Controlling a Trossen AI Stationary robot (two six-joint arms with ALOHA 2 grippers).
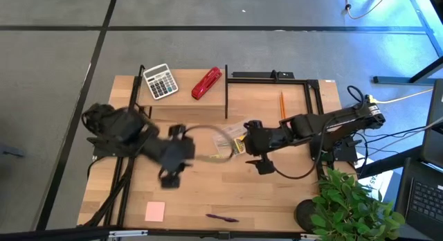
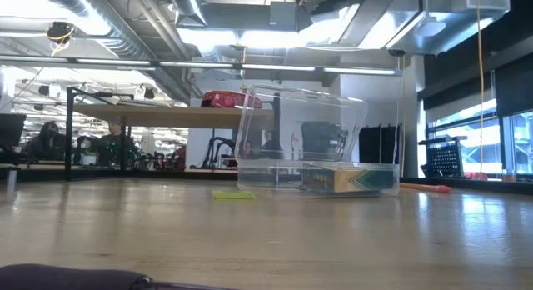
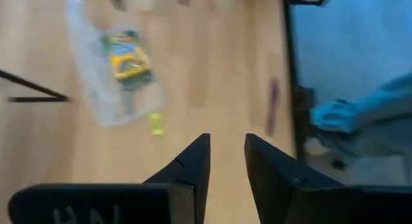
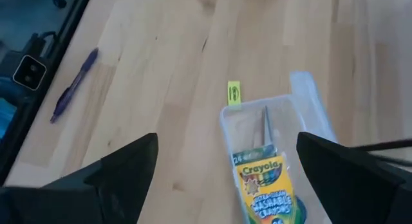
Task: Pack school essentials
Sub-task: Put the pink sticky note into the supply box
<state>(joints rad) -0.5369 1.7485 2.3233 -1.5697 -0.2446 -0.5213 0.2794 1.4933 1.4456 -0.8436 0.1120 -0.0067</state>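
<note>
Both grippers, left point(image 3: 225, 161) & right point(image 4: 225, 185), are apart over bare wood; yellow-green crayon box point(image 4: 267, 185) lies in clear container point(image 1: 214, 143), yellow block point(image 4: 234, 93) at 12.

The yellow-green crayon box point(image 4: 265, 185) reads "Crayola", "24" and "Washable Crayons"

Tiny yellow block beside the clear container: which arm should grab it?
Probably right. The right hand hangs open near the tiny yellow block and clear container; the left hand sits farther off.
</note>
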